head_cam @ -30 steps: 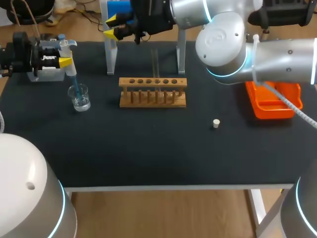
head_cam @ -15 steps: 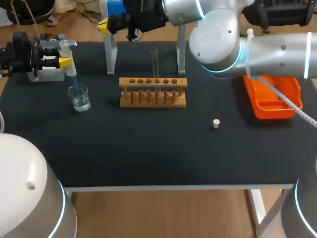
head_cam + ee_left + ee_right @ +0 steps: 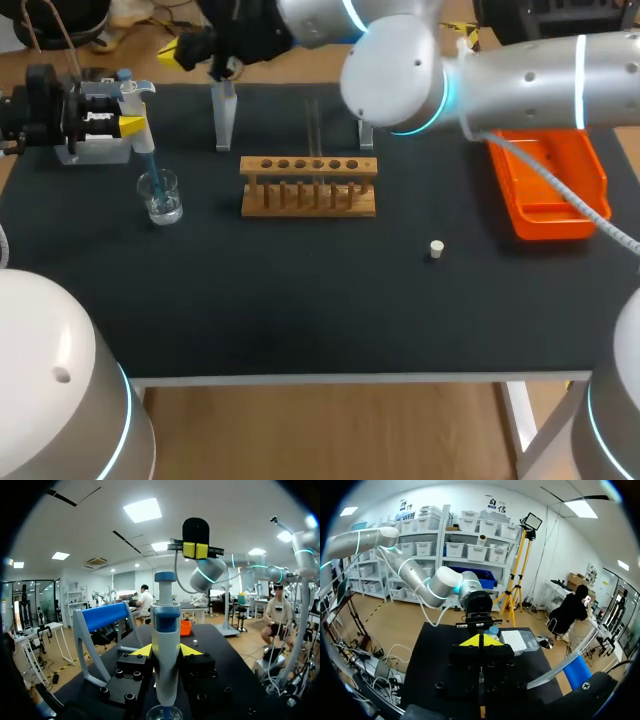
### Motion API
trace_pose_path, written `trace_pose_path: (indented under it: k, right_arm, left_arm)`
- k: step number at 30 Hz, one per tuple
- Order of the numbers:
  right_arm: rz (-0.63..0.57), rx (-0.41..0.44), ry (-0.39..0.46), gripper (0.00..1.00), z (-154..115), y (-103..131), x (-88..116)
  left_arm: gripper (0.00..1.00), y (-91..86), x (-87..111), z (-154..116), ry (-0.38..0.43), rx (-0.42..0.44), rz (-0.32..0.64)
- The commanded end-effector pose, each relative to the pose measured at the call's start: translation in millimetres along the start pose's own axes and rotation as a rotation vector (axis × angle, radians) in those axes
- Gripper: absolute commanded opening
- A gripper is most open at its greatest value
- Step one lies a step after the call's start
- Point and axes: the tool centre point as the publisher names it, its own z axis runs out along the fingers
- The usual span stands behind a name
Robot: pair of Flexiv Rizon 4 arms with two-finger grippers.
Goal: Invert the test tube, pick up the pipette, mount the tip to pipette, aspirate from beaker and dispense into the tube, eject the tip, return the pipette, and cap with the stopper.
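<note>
At the table's far left, my left gripper (image 3: 128, 124) is shut on the white-and-blue pipette (image 3: 132, 95), holding it upright. Its blue tip (image 3: 149, 168) dips into the glass beaker (image 3: 161, 196). In the left wrist view the pipette (image 3: 166, 645) stands between the yellow fingertips (image 3: 141, 651), with the beaker (image 3: 163, 713) under it. My right arm reaches across the back edge; its gripper (image 3: 185, 50) hangs shut and empty above the back left. The right gripper (image 3: 480, 640) faces the left gripper (image 3: 477, 603). A clear test tube (image 3: 313, 122) stands in the wooden rack (image 3: 308, 186). The white stopper (image 3: 436, 249) lies right of centre.
The pipette stand's posts (image 3: 225, 115) rise at the back edge, with its blue holder (image 3: 105, 616) beside my left gripper. An orange tray (image 3: 545, 190) sits at the right. A tip box (image 3: 519, 640) lies near the left gripper in the right wrist view.
My right arm swung leftward along the back edge, and its gripper went from open to shut. The left arm, pipette and beaker stayed put.
</note>
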Motion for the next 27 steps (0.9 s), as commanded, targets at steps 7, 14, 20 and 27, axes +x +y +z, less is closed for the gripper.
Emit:
trace_pose_path:
  k: [7,14,20,27]
  right_arm:
    - [0.010,0.050,-0.026,0.00,34,7,-9]
    - [0.015,0.054,-0.032,0.00,48,11,-12]
    - [0.024,0.071,-0.058,0.00,60,13,-15]
    - [0.057,0.086,-0.089,0.00,66,9,-20]
  left_arm:
    - [0.00,0.1,-0.2,0,0.000,0.001,0.001]
    - [0.00,0.1,-0.2,0,0.000,0.001,0.001]
    - [0.00,0.1,-0.2,0,0.000,0.001,0.001]
    - [0.00,0.1,-0.2,0,0.000,0.001,0.001]
